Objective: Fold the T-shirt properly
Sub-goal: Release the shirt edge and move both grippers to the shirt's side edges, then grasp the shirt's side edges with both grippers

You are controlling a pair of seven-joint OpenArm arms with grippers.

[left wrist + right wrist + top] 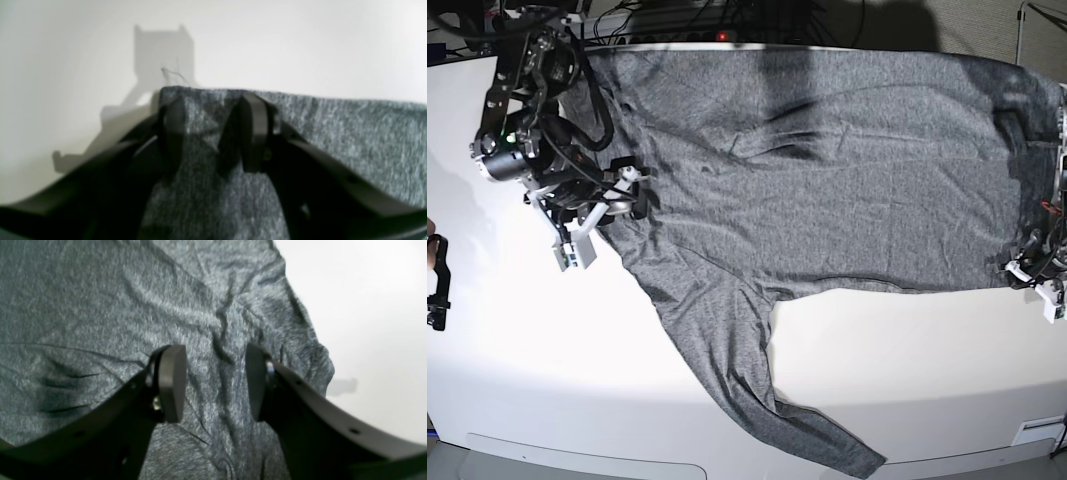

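Base view shows the T-shirt [827, 160] spread unfolded; left gripper [213, 130] is open at its hem, right gripper [215, 383] hovers spread, empty.

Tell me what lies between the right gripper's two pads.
In the right wrist view, wrinkled fabric of the T-shirt shows in the gap of the right gripper, beyond the pads. The jaws stand apart and grip nothing.
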